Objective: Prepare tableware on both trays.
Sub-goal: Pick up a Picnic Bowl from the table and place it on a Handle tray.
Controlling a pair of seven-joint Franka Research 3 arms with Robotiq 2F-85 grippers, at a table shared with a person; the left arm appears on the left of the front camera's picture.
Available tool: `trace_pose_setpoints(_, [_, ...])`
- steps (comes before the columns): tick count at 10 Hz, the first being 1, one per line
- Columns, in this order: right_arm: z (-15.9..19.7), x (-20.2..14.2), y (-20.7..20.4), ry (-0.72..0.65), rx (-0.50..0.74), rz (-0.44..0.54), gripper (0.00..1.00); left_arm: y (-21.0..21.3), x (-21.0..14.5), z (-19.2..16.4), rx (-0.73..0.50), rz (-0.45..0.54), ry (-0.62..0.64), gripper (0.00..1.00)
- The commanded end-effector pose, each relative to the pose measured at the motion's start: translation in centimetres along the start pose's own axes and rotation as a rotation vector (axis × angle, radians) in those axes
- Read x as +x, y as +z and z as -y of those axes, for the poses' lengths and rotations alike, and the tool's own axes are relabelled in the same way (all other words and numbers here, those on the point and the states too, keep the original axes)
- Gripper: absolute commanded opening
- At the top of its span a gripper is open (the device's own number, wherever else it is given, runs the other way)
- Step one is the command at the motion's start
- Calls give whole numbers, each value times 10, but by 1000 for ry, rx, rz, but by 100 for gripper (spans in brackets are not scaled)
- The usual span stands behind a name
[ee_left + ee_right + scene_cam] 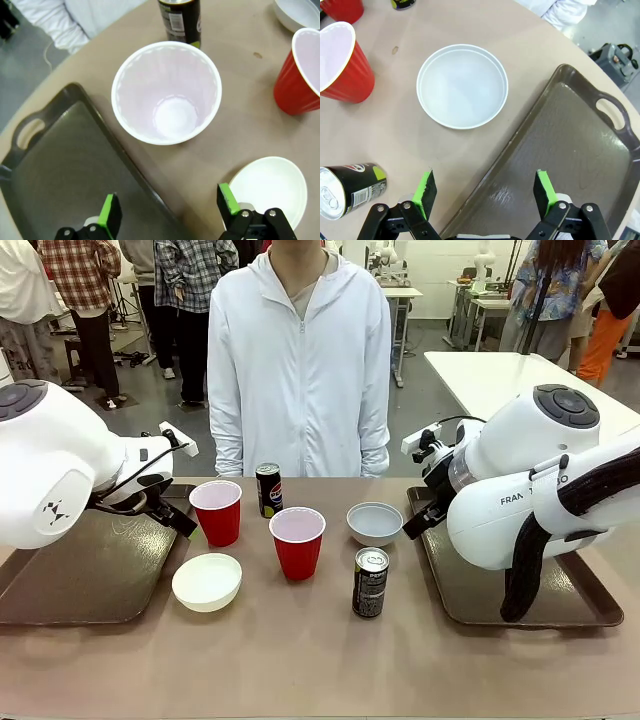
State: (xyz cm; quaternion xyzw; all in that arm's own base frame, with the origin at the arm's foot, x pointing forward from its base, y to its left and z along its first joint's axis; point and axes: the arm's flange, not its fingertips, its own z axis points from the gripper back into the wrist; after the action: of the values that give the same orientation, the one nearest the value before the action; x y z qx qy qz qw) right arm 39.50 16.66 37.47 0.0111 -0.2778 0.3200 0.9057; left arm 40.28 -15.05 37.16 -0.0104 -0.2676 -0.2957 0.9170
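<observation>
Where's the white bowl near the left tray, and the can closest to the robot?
white bowl [206, 580]: front view, on its inside.
near can [370, 587]: front view, on its dark side.

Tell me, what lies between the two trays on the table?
In the front view, all the tableware: far red cup, near red cup, cream bowl, grey bowl, far can, near can, between left tray and right tray.

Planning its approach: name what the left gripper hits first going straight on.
Probably the red cup, its open mouth dead ahead of the open left gripper; depth is unclear, so the tray rim might come first.
</observation>
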Motion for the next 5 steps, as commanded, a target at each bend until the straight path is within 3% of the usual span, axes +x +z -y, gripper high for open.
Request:
trace_pose_setpoints(1, [0, 0, 0, 0, 0, 0, 100, 0, 0, 0, 0, 0, 0, 100])
trace_pose_setpoints(5, [0, 0, 0, 0, 0, 0, 100, 0, 0, 0, 0, 0, 0, 100])
